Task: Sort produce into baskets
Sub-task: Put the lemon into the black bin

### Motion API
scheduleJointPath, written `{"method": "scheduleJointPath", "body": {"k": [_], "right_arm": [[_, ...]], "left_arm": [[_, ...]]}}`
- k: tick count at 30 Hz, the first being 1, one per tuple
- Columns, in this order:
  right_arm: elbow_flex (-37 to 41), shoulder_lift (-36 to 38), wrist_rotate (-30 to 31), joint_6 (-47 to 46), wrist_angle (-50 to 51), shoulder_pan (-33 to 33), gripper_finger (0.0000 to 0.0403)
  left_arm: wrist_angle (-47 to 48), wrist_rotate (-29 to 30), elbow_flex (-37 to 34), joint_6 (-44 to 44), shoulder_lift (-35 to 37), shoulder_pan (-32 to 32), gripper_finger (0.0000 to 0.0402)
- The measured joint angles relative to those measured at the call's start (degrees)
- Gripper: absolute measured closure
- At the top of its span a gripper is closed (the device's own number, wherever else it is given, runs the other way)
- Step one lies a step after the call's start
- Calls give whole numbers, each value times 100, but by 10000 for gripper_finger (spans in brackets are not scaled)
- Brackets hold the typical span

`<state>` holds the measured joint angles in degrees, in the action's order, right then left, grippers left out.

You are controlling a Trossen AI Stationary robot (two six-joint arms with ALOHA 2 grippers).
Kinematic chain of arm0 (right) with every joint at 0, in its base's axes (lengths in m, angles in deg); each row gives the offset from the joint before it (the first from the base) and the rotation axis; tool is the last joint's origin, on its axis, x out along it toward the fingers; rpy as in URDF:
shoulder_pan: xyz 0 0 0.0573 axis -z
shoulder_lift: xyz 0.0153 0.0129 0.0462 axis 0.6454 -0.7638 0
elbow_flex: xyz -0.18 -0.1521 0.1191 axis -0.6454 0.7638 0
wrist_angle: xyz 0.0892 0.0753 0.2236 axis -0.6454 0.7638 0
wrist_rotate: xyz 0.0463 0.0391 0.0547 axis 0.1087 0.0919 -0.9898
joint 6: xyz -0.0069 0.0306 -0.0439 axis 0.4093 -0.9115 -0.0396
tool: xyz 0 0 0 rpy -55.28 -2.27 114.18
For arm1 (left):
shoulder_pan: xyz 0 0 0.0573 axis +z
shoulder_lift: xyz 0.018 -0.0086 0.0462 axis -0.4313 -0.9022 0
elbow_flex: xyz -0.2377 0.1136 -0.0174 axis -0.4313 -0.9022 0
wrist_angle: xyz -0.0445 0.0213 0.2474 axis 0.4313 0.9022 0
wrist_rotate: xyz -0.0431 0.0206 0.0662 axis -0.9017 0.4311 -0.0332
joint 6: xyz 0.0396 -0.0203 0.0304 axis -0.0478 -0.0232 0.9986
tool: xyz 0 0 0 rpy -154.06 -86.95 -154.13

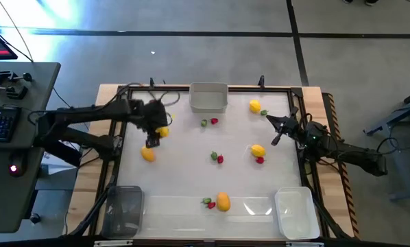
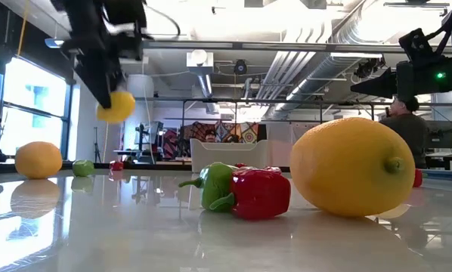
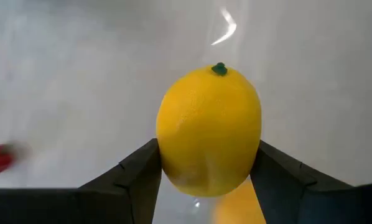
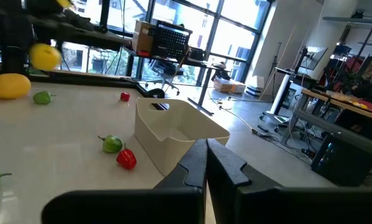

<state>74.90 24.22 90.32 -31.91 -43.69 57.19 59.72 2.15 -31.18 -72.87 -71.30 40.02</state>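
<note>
My left gripper [image 1: 155, 136] hangs over the table's left half, shut on a yellow lemon [image 3: 209, 130], which the low view shows as lemon [image 2: 116, 106] well above the table. A mango lies on the table just near of it. Other lemons [image 1: 254, 106], [image 1: 258, 150], [image 1: 223, 201] and small red and green pieces [image 1: 209, 122], [image 1: 217, 158] lie scattered about. A pale grey basket [image 1: 208, 97] stands at the far edge, a dark basket [image 1: 125, 209] near left, a white basket [image 1: 294, 211] near right. My right gripper [image 4: 206, 152] waits shut at the right edge. My left gripper pinches the lemon between its two fingers [image 3: 142, 171], one on each long side [image 3: 167, 155], toward the end away from the green stem nub [image 3: 219, 68]. The fingers come from above, slanting steeply down. The lemon is lifted clear of the table.
A red and green piece [image 2: 245, 193] and a mango [image 2: 353, 166] lie close to the near edge, between the dark and white baskets. A raised frame [image 1: 287, 89] borders the table. The right arm [image 1: 342, 152] reaches in over the right edge.
</note>
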Motion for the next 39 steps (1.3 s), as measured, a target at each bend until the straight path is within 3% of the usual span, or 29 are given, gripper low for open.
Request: {"method": "scheduleJointPath", "body": {"k": [9, 17, 26, 31, 35, 39], "right_arm": [[2, 0, -2, 0, 2, 0, 403], [2, -2, -2, 0, 0, 0, 403], [2, -2, -2, -2, 2, 0, 403], [1, -1, -2, 0, 1, 0, 403], [1, 0, -2, 0, 0, 1, 403], [0, -1, -2, 0, 1, 0, 403]], "left_arm": [[124, -295, 0, -2010, 378, -2274, 203], [-37, -703, 2, -4361, 376, -4136, 203], [-1102, -361, 17, -7197, 6, -6120, 221], [-775, -309, 487, -7770, -756, -6852, 225], [-122, -305, 1106, -7969, -1398, -7179, 226], [-137, -294, 1466, -8183, -1950, -7411, 226]]}}
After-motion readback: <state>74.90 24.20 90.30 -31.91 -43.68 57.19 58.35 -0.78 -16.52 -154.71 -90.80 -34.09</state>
